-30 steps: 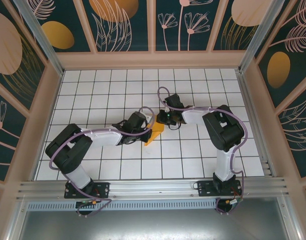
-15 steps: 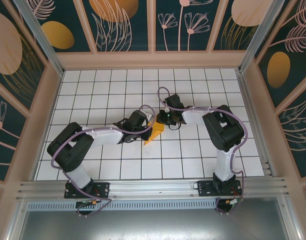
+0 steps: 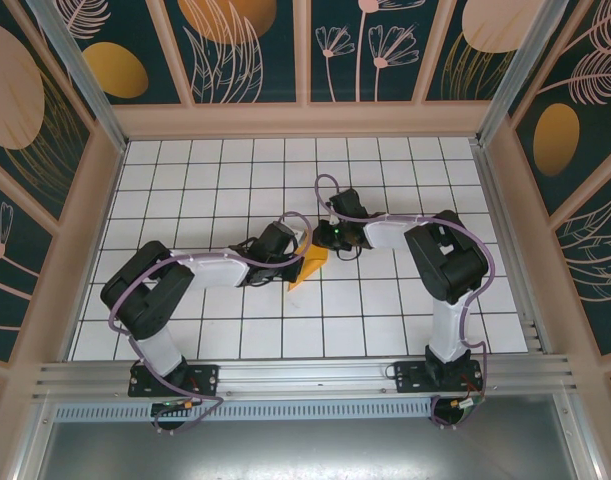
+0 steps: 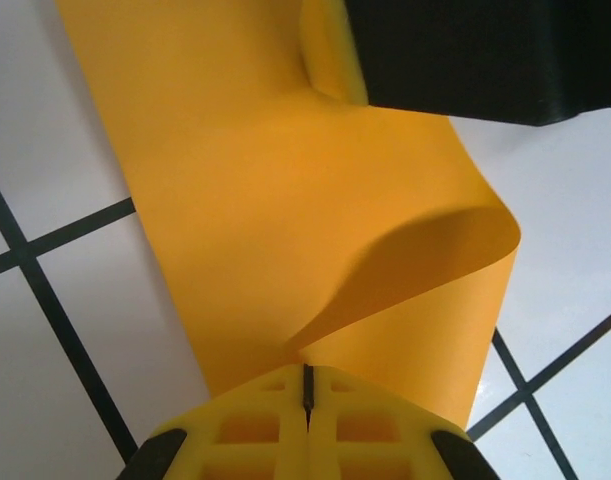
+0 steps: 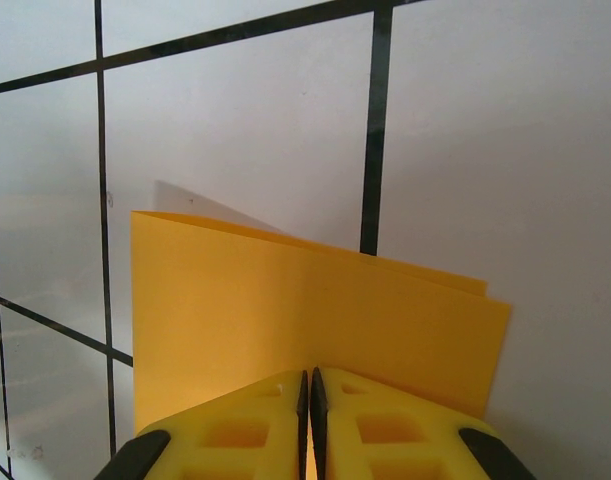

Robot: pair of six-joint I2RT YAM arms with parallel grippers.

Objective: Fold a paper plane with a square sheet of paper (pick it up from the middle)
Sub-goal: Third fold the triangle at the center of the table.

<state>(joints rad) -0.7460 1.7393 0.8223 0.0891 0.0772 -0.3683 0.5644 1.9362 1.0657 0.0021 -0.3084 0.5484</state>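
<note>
The square sheet of paper (image 3: 307,266) is orange-yellow and folded double, held just above the white tiled floor at mid-table. My left gripper (image 3: 296,249) comes at it from the left. In the left wrist view its yellow fingertips (image 4: 307,378) are shut on the sheet (image 4: 265,190), whose right side curls up in a loose loop. My right gripper (image 3: 322,240) comes from the right, slightly open at the opposite edge. The right wrist view has its fingertips (image 5: 309,382) slightly apart over the doubled sheet (image 5: 315,300), both layers showing at the top edge. A paper plane is out of view.
The black body of the right gripper (image 4: 485,50) sits close above the paper in the left wrist view. Both arms meet over the middle of the tiled floor (image 3: 235,170). Patterned walls (image 3: 75,230) and a front rail (image 3: 305,375) enclose the floor.
The left arm's elbow has swung a little to the right and its gripper has edged towards the paper's upper end. The right arm and the paper have hardly moved.
</note>
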